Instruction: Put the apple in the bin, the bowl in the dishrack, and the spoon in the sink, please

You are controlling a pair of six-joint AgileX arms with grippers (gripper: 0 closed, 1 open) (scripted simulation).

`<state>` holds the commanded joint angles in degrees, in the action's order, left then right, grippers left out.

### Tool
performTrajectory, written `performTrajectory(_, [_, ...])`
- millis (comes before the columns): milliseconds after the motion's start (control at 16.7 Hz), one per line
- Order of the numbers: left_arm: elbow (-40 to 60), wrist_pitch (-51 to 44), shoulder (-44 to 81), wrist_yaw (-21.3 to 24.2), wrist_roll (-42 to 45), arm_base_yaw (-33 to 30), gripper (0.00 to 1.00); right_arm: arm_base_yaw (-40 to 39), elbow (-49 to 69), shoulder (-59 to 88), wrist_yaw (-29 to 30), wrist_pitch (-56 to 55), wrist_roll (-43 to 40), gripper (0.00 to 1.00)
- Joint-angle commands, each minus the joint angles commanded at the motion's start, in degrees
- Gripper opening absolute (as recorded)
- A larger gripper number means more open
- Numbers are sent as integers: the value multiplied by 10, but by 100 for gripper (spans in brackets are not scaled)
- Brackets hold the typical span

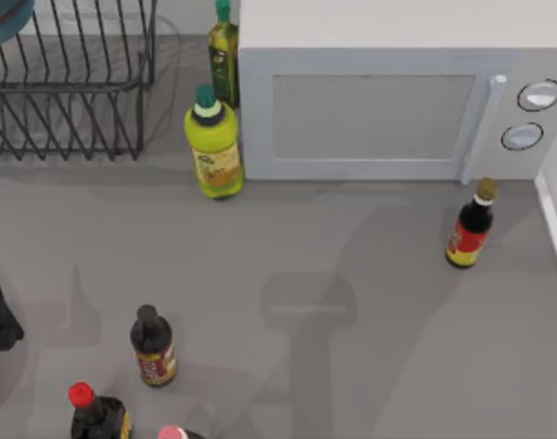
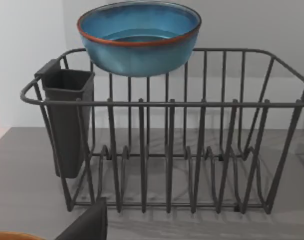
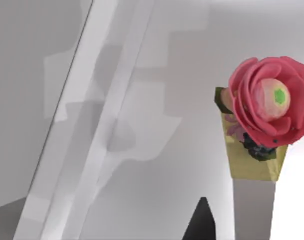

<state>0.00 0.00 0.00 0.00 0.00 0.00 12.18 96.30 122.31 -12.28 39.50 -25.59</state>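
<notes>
Dark left tool (image 2: 87,225) tip sits at the near edge of the left wrist view, just before the dishrack (image 2: 166,150); whether it is released or clenched cannot be told. Bowl (image 2: 139,36) sits at the rack's upper rear rim, beside the cutlery cup (image 2: 67,120), at the table's (image 1: 351,274) far-left corner. Open table lies between the soy bottles (image 1: 153,346) and the microwave (image 1: 397,110).

pink flower (image 3: 268,102), tan pot (image 3: 250,162), white wall (image 3: 156,75)
</notes>
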Motion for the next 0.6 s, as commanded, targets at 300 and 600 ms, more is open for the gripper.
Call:
performTrajectory(300, [0,0,0,0,0,0,100,-5,-16,41,2,-63,6,0])
performTrajectory(600, [0,0,0,0,0,0,100,-5,-17,42,2,-64,7,15])
